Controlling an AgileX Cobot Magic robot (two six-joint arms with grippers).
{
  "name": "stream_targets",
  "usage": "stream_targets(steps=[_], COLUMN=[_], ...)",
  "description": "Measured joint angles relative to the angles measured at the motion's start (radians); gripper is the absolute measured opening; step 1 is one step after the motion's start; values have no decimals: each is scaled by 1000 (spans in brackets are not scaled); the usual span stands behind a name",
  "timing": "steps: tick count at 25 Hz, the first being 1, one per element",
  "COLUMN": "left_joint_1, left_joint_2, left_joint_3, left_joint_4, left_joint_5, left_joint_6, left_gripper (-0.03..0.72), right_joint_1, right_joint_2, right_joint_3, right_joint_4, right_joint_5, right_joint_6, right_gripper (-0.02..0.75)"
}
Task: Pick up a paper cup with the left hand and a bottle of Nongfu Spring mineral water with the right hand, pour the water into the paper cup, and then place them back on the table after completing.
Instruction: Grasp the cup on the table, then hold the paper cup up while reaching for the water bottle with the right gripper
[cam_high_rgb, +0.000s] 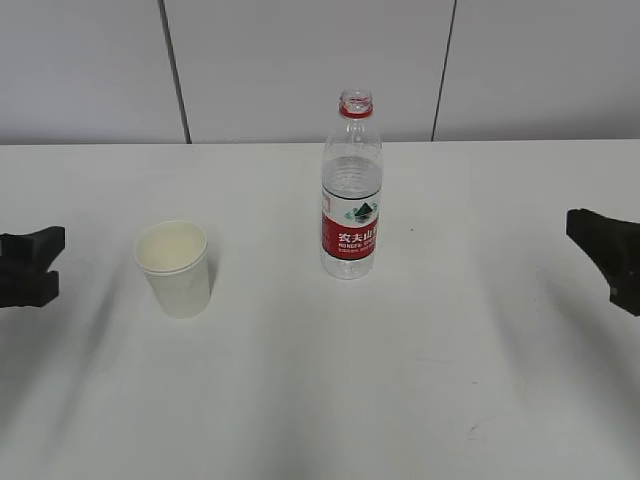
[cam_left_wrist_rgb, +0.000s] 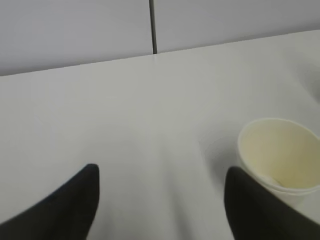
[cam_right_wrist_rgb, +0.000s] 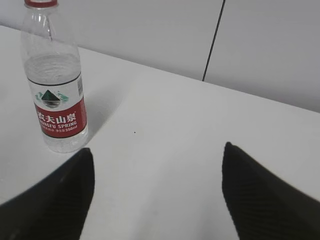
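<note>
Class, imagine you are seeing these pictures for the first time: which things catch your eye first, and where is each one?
The bottle stands upright mid-table, uncapped, with a red label and water filling most of it. Left of it and nearer the camera stands the paper cup, open side up. At the picture's edges sit the left gripper and right gripper, both open and apart from everything on the white table.

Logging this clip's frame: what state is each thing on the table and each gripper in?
Paper cup: upright on the table, apparently empty, untouched.
Water bottle: upright, cap off, water filling much of it, untouched.
Left gripper: jaws open, holding nothing, cup just off to its right.
Right gripper: jaws open, holding nothing, bottle off to its left.
</note>
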Motion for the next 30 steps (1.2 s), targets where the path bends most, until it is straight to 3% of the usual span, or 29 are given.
stream_targets(steps=[5,14,24,30], left_joint_1=[0,0,0,0], left_joint_2=[84,274,528,617], left_joint_3=[-5,-8,-18,-75], left_joint_4=[81,377,453,454], left_joint_5=[-32,-165,-495,-524], left_joint_6=[-24,-67,-68,-69], left_gripper=[595,602,593,592], right_joint_1=[0,0,0,0], right_joint_2=[94,215,354,392], right_joint_3=[-16,-19,-25,-25], right_joint_4=[-25,-78,-132,-138], right_joint_5=[-77,-179,-284,-321], right_joint_6=[9,9,9,9], right_gripper=[587,587,587,587])
